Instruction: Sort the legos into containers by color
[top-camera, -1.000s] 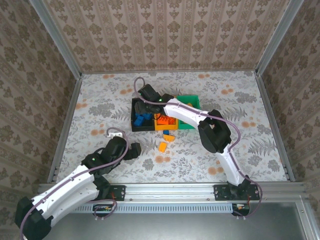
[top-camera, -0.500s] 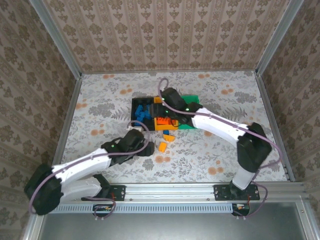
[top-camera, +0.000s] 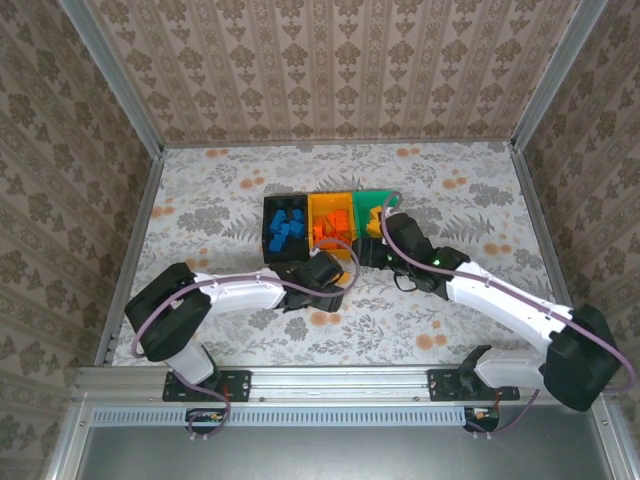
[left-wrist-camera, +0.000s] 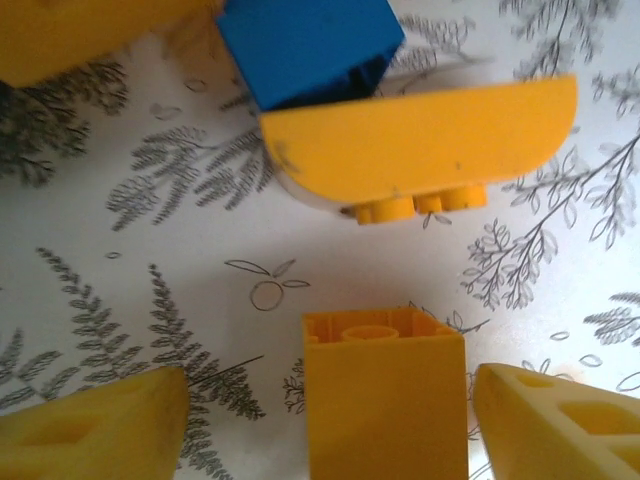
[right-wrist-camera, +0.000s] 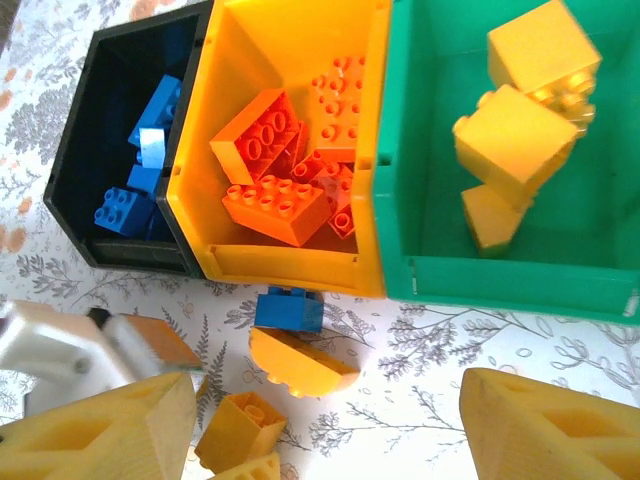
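From above: finds the left gripper (top-camera: 325, 277) low on the table just in front of the orange bin (top-camera: 331, 197), and the right gripper (top-camera: 374, 246) off that bin's front-right corner. Places the black bin (top-camera: 266, 230) against the orange bin's left side and the green bin (top-camera: 372, 193) against its right.

At the left wrist: shows jaws parted, straddling a square yellow-orange brick (left-wrist-camera: 385, 390) without clamping it. Beyond lies a curved yellow-orange brick (left-wrist-camera: 420, 140), touching a blue brick (left-wrist-camera: 305, 45).

At the right wrist: shows fingers spread wide, gripping nothing. Finds red-orange bricks (right-wrist-camera: 275, 205) inside the orange bin, with the loose blue brick just before its front wall.
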